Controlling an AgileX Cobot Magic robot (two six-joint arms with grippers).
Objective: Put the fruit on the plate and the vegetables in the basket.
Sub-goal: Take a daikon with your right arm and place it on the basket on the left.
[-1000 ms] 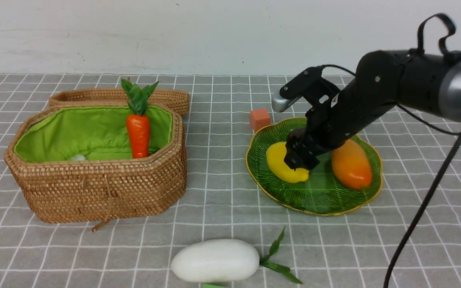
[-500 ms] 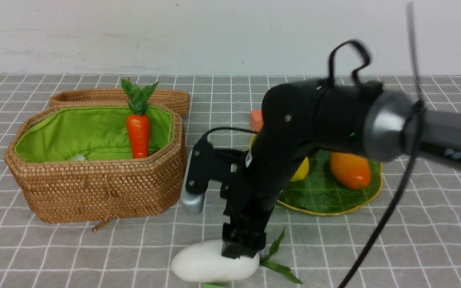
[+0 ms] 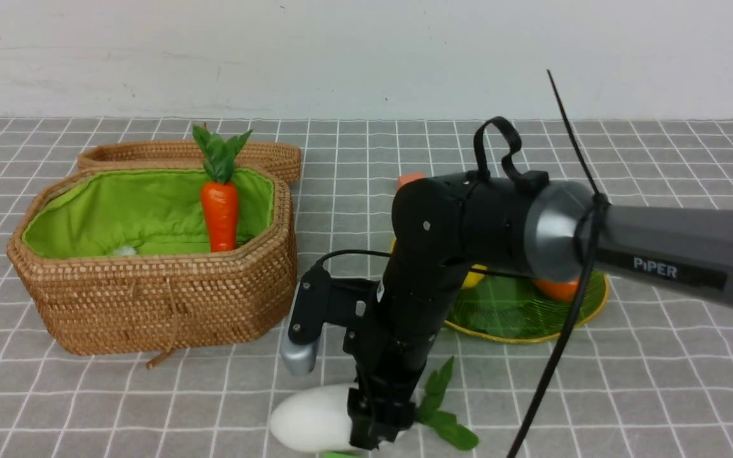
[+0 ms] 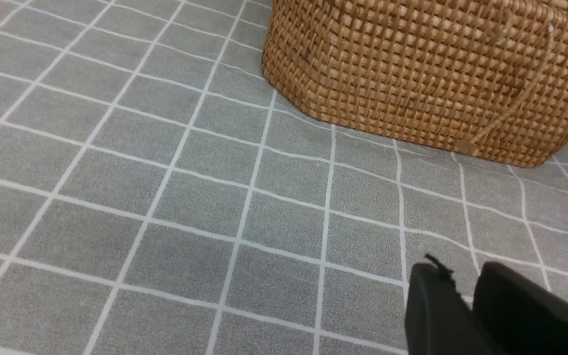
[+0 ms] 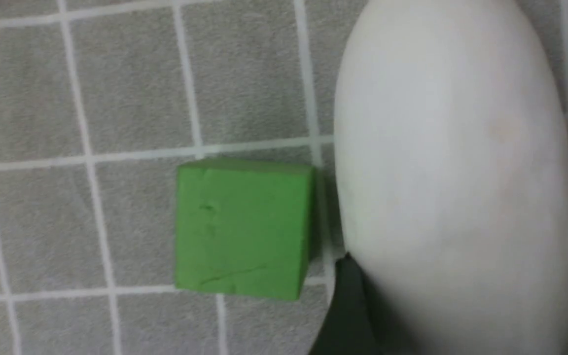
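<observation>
A white radish point(image 3: 309, 420) point(image 5: 451, 172) with green leaves point(image 3: 443, 413) lies on the cloth at the near edge. My right gripper point(image 3: 376, 436) point(image 5: 469, 276) reaches down over it, one dark finger pressed against each side. An orange carrot point(image 3: 220, 213) stands upright inside the woven basket point(image 3: 150, 305) point(image 4: 412, 74) with green lining. The arm hides much of the green plate point(image 3: 519, 318), where slivers of the lemon point(image 3: 476, 275) and the mango point(image 3: 554, 289) show. My left gripper point(image 4: 461, 276) hovers over bare cloth near the basket's wall, fingers almost together and empty.
A green cube point(image 5: 242, 229) point(image 3: 341, 454) sits right beside the radish. An orange cube point(image 3: 408, 180) peeks out behind the plate. The flat woven lid point(image 3: 150, 152) leans behind the basket. Grey checked cloth point(image 4: 165, 197) covers the table.
My right arm swung from the plate over to the radish at the near edge, came down and narrowed its jaws around it. The radish's leaves shifted slightly.
</observation>
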